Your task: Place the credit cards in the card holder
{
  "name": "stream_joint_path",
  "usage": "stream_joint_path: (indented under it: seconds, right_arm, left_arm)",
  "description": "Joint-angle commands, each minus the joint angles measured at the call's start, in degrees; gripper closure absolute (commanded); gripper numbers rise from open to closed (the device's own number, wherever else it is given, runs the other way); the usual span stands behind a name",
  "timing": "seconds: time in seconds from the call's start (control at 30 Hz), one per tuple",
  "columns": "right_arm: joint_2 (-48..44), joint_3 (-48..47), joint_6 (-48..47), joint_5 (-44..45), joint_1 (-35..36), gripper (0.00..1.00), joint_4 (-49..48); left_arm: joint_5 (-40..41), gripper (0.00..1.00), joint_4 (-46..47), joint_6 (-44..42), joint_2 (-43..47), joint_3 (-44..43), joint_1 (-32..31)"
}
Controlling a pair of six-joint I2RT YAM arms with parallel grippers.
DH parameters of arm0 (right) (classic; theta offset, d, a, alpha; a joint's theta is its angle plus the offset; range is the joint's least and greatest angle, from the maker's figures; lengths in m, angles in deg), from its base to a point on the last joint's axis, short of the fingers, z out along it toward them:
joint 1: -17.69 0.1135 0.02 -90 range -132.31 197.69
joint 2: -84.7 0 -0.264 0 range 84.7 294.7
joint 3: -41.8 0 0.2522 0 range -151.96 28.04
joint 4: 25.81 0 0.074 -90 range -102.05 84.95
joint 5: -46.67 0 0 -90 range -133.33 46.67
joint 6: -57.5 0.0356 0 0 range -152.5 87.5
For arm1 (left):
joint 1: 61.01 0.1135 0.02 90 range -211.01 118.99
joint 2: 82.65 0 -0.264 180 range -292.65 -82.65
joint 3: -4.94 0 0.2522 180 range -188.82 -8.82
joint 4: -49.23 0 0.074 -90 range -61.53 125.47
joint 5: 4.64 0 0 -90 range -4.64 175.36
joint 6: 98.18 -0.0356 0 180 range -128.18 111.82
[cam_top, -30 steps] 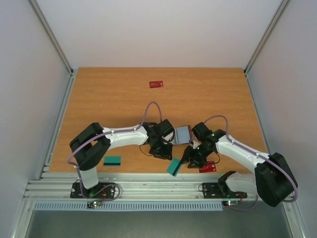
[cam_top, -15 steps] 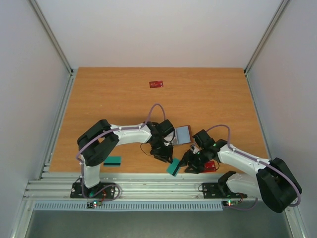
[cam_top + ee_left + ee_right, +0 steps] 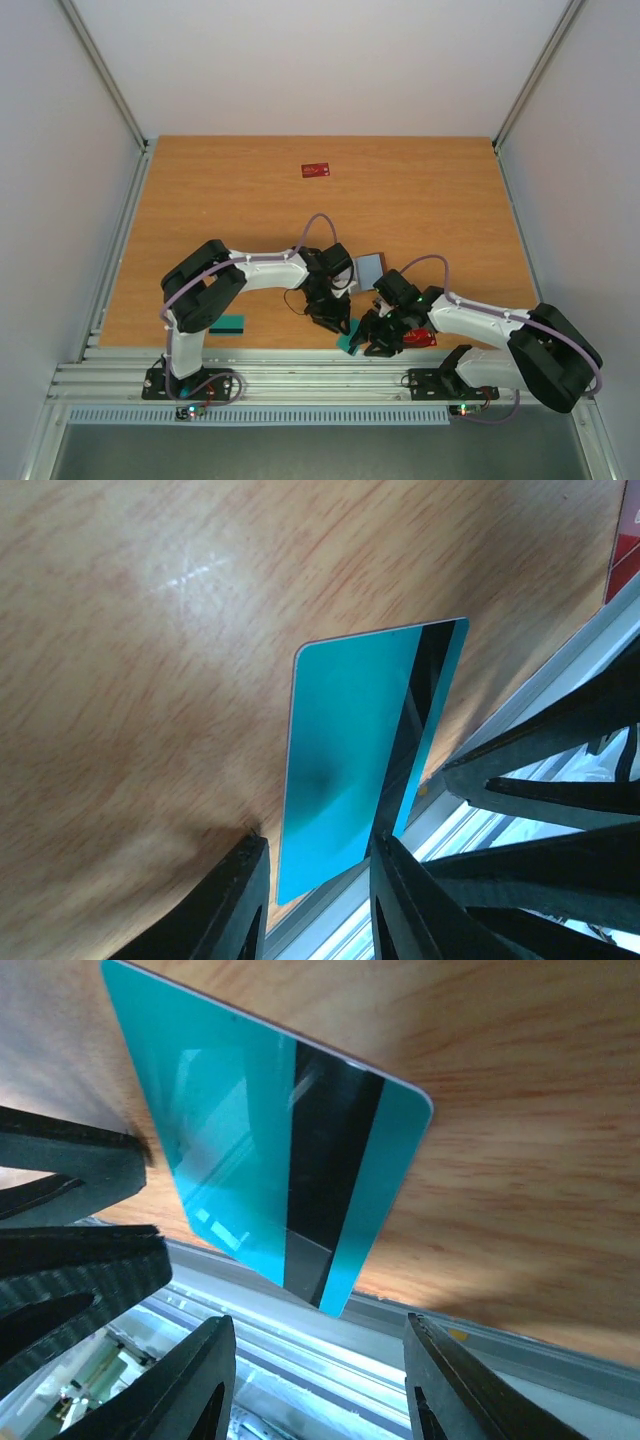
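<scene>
Cards mostly out, one teal in play

Centre frame, the holder [image 3: 368,269] lies open, grey-blue lining up; I can't tell what's inside. Low centre, the glossy, black-striped teal card [image 3: 350,760] lies flat, poking past the table [image 3: 200,200] edge. The left gripper [image 3: 320,842] straddles its end, fingers spread, not clearly pinching. The right gripper [image 3: 315,1325] gapes alongside. A red card [image 3: 316,170] waits top centre, a second teal [image 3: 228,324] lower left. I'd say most work remains.
</scene>
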State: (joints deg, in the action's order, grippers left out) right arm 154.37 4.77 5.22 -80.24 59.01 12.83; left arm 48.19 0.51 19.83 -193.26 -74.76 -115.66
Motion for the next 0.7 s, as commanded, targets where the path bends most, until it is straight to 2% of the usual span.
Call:
stream_joint_path:
  seconds: [0.0,0.33,0.67]
  right_arm:
    - [1.3,1.1,2.0,1.5,1.6,0.52,-2.4]
    - [4.7,3.2,4.0,2.2,2.6,0.55,-10.7]
    - [4.5,3.8,4.1,3.7,2.6,0.59,-11.8]
  left_arm:
    - [-0.8,0.70,0.8,-0.7,-2.1,-0.6,-0.1]
    - [-4.0,0.73,2.9,0.5,-2.2,0.5,-0.7]
    - [-6.2,0.74,4.9,2.3,-1.8,2.0,-1.8]
